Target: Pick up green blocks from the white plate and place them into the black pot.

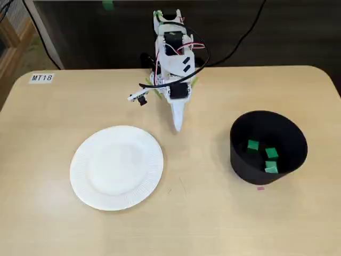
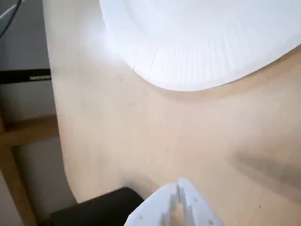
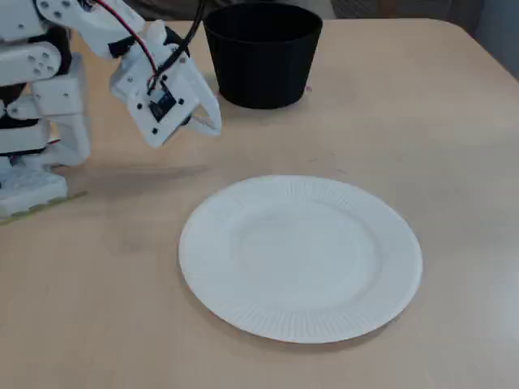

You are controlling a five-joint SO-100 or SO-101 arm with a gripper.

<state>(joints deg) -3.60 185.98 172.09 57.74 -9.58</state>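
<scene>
Fixed views high above and low oblique, wrist view close, plate (image 1: pixel 116 168) shared

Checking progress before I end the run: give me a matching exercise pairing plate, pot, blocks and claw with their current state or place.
Column A:
1. white paper plate
2. black pot
3. green blocks
4. claw

Column B:
a. shut, holding nothing, over the table
b. lying inside the pot
c. nothing on it
d. contains three blocks

Pairs: 1-c; 2-d; 3-b; 4-a
</scene>
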